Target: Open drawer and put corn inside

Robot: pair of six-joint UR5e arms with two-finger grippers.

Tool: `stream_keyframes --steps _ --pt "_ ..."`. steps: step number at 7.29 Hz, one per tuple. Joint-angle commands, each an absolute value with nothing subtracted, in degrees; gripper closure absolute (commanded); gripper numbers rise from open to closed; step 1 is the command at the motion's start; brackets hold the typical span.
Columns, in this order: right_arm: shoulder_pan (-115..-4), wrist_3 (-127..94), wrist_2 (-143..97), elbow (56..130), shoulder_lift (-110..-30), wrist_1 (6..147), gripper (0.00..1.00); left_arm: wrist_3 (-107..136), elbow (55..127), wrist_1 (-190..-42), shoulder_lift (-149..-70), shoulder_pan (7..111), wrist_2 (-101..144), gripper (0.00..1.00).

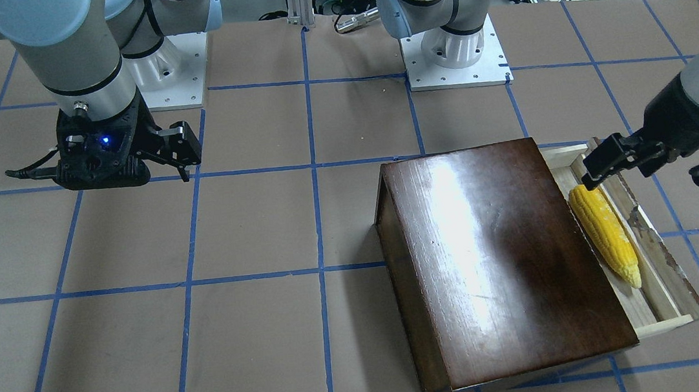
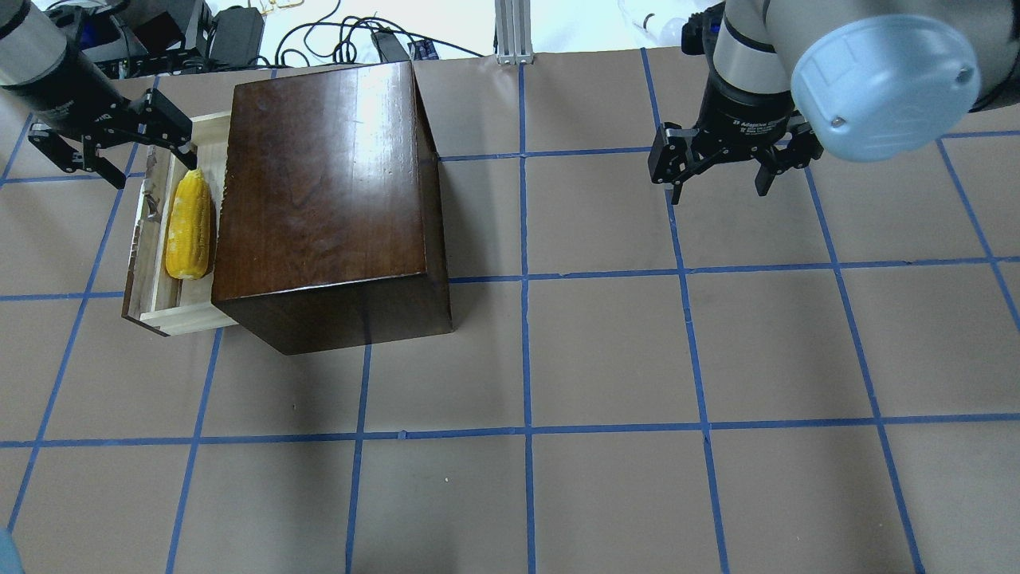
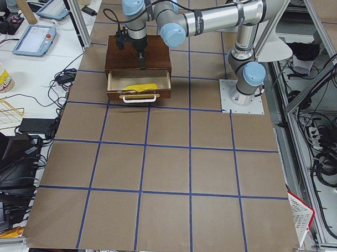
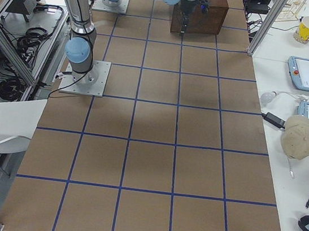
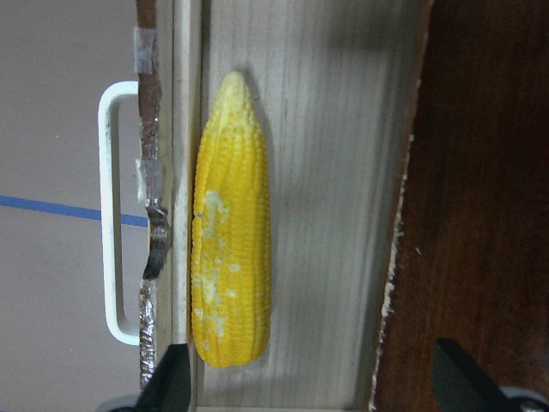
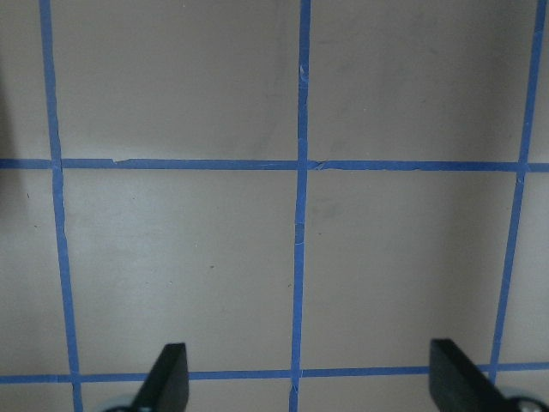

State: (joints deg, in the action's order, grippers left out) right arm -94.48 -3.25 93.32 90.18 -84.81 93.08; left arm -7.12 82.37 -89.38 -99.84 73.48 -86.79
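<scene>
The dark-brown box (image 2: 327,175) stands at the table's left with its pale wooden drawer (image 2: 151,279) pulled open. The yellow corn (image 2: 190,227) lies flat inside the drawer along its length, also in the front view (image 1: 607,234) and the left wrist view (image 5: 230,257). My left gripper (image 2: 135,159) hovers open and empty above the drawer's far end, apart from the corn. In its wrist view (image 5: 313,386) the fingertips straddle the drawer floor (image 5: 334,215). My right gripper (image 2: 717,191) is open and empty over bare table, far to the right.
The drawer's white handle (image 5: 107,215) sticks out from its chipped front panel, facing the table's left end. The brown tabletop has a blue tape grid (image 6: 300,215). Cables and gear lie beyond the far edge (image 2: 239,32).
</scene>
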Motion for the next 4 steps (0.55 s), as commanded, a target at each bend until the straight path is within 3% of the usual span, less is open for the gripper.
stream_keyframes --steps 1,4 --pt "-94.48 -3.25 93.25 90.18 -84.81 93.08 0.0 0.14 82.35 -90.35 -96.87 79.51 -87.19 0.0" --pt "-94.48 -3.25 93.25 90.26 -84.73 93.08 0.0 1.41 86.03 -90.36 -91.95 89.27 -91.28 0.0"
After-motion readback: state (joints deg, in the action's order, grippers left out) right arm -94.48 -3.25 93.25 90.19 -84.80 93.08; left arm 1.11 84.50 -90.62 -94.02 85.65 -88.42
